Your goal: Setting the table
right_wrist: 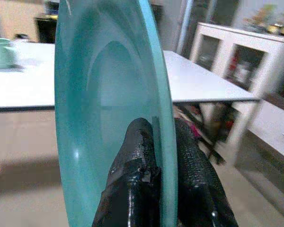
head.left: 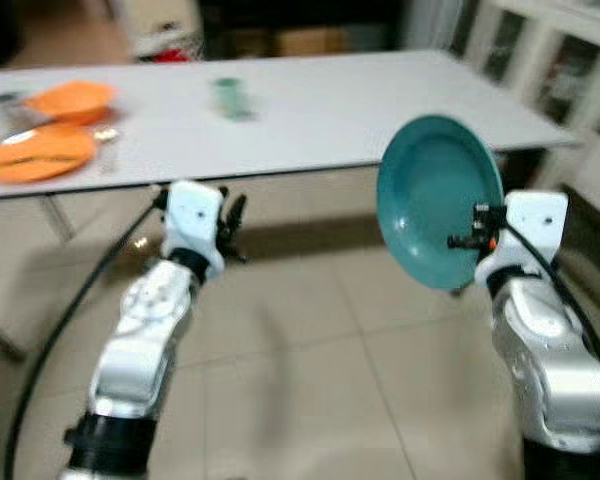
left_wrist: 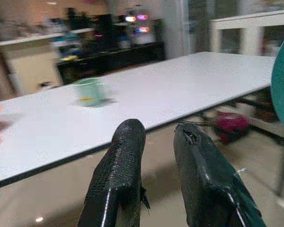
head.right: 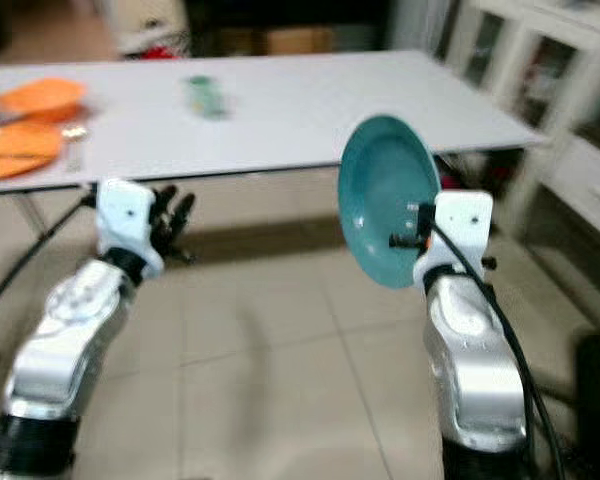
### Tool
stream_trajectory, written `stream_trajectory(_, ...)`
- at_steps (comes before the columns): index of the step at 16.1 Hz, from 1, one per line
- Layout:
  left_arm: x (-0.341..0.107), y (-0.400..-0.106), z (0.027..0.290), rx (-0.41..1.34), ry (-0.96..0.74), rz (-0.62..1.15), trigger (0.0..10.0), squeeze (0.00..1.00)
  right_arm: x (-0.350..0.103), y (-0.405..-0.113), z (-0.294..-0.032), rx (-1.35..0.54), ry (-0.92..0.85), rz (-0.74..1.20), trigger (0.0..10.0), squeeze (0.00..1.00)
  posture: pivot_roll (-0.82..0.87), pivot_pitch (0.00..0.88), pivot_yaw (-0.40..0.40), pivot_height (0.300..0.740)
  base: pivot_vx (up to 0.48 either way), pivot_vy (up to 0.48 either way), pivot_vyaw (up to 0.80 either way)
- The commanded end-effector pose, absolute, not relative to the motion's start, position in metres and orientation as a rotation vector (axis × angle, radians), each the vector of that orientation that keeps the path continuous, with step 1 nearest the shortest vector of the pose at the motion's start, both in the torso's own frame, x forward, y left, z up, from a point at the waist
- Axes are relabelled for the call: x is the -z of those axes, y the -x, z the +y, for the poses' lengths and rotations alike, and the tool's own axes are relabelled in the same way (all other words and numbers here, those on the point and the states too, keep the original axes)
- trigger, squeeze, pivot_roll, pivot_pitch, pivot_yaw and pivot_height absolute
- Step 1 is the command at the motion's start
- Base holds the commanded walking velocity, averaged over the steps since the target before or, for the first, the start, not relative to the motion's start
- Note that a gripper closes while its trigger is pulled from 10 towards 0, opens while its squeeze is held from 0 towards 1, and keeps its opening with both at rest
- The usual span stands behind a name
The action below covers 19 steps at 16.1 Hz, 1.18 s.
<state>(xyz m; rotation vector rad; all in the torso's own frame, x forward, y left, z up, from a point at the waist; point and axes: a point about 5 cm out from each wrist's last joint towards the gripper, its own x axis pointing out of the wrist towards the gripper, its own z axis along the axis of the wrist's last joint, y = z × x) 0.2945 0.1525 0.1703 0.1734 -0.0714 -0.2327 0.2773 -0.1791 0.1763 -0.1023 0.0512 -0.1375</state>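
Observation:
My right gripper (right_wrist: 163,127) is shut on the rim of a teal plate (head.left: 435,195), which it holds up on edge in front of the table's right front edge. The long white table (head.left: 310,110) carries a green cup (head.left: 228,95) near the middle. At its left end sit an orange bowl (head.left: 72,100) and an orange plate (head.left: 40,155). My left gripper (head.left: 232,225) hangs in front of the table's front edge and points toward it. Its fingers (left_wrist: 128,156) stand a narrow gap apart with nothing between them.
White glass-door cabinets (head.left: 560,60) stand close to the table's right end. A black cable (head.left: 70,310) runs down beside my left arm, near a table leg (head.left: 55,215). Tiled floor (head.left: 310,350) lies between me and the table. Dark furniture stands behind the table.

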Motion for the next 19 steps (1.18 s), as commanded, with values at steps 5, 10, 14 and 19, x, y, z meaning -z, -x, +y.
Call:
stream_trajectory(5, -0.166, -0.292, 0.149, 0.238, -0.147, -0.052, 10.0, 0.00, -0.183, -0.274, -0.179, 0.062, -0.014, -0.017, 10.0, 0.00, 0.06, 0.000, 0.005, 0.740, 0.389, 0.000, 0.00)
stream_trajectory(10, -0.161, -0.287, 0.151, 0.231, -0.139, -0.036, 10.0, 0.00, -0.178, -0.273, -0.173, 0.022, -0.057, -0.011, 10.0, 0.00, 0.07, 0.000, -0.015, 0.740, 0.393, 0.000, 0.00)
stream_trajectory(14, -0.159, -0.284, 0.152, 0.221, -0.150, -0.031, 10.0, 0.00, -0.182, -0.273, -0.171, -0.036, -0.098, -0.037, 10.0, 0.00, 0.09, 0.000, -0.034, 0.740, 0.400, 0.000, 0.00)
stream_trajectory(19, -0.161, -0.284, 0.156, 0.213, -0.159, -0.034, 10.0, 0.00, -0.179, -0.276, -0.174, -0.040, -0.097, -0.031, 10.0, 0.00, 0.10, 0.000, -0.031, 0.740, 0.436, 0.000, 0.00)
